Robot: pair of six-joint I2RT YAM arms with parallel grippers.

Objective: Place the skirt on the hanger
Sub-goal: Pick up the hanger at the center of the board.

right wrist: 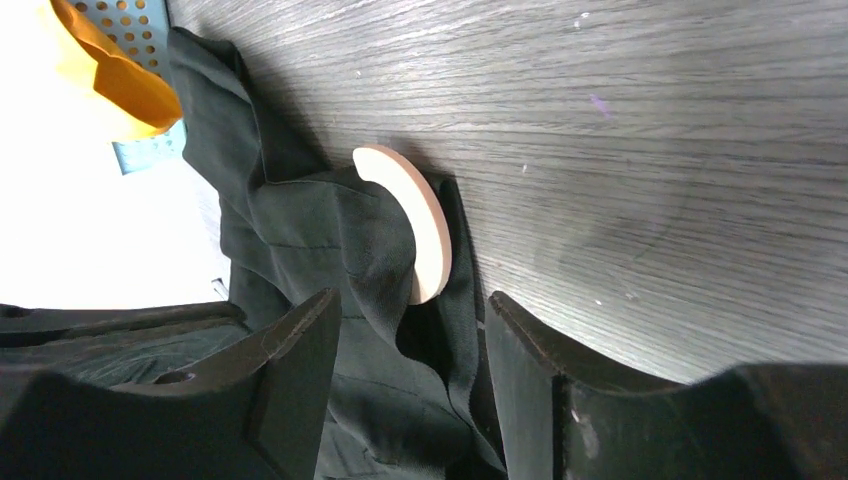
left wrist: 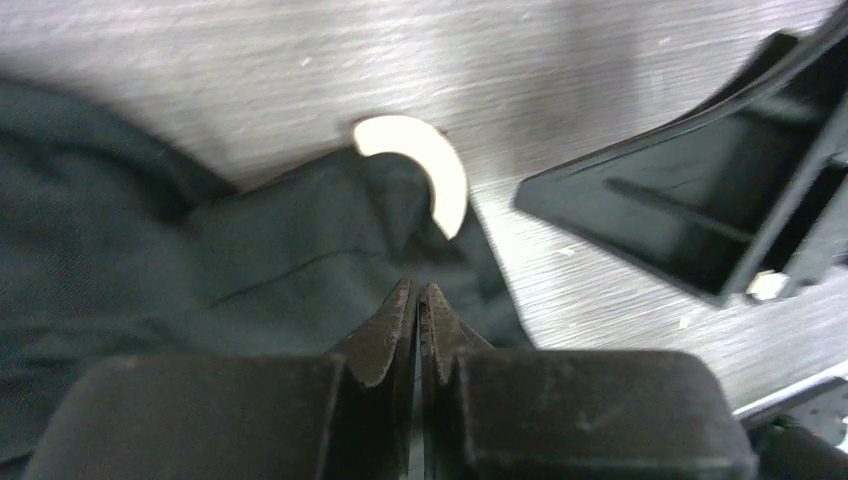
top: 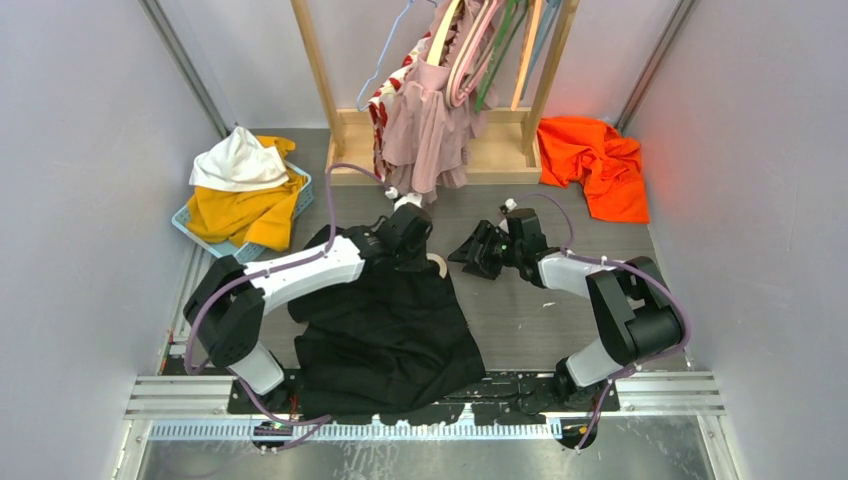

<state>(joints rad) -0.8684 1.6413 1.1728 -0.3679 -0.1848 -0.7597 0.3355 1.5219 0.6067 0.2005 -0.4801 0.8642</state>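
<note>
The crumpled black fabric skirt [top: 385,325] lay on the grey wood-grain table [top: 540,320], spread from the middle towards the near edge, left of centre. At its far hem the cream curved hook of a hanger [right wrist: 415,215] poked out. The rest of the hanger was hidden by the cloth, so how far the skirt was threaded onto it could not be told. The left gripper [left wrist: 418,300] hung just over the fabric below the hook with its fingers pressed together. No cloth showed between them, and it seemed placed to steady or pinch the waistband there. The right gripper [right wrist: 410,305] stood just beside it, low over the table, with its jaws spread and empty and the hook lying in line with their gap, probably ready to take hold of it. A wooden clothes rack [top: 335,120] stood at the far edge, crowded with coloured hangers and a pink ruffled garment [top: 425,130]. That would leave little free room for hanging. An orange cloth heap [top: 595,160] lay near the far right corner. A blue perforated basket [top: 300,190] of yellow and white clothes sat at the left edge, well apart from the work.
</note>
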